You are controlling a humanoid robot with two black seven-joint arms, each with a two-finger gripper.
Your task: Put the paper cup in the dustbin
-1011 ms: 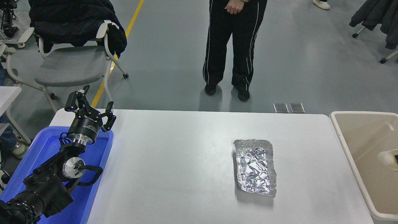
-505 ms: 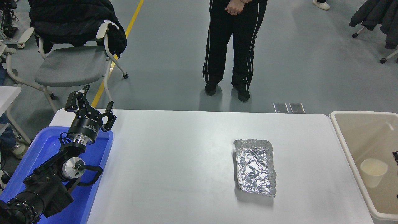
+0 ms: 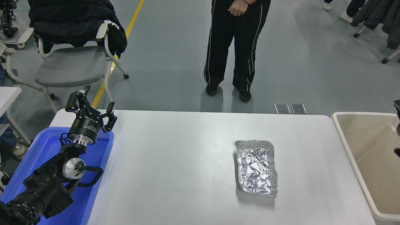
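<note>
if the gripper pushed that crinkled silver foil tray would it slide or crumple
The crinkled silver foil tray is probably very light, so a push should slide it easily on the smooth white table. Its creased, uneven walls suggest thin foil, likely to dent or fold under a squeeze.

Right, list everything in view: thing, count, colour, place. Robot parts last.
table: one, white, centre.
foil tray: one, crinkled silver, on the table right of centre.
dustbin: one, beige, beside the table's right end; no cup shows in its visible part.
blue tray: one, bright blue, at the table's left end.
chair: one, grey seat, dark coat over it, far left on the floor.
people: two, one in black trousers, standing beyond the table, the other only lower legs and white shoes at the top right.
left tool: black, open, parked over the blue tray.
right tool: black, only a sliver at the right edge above the dustbin.
</note>
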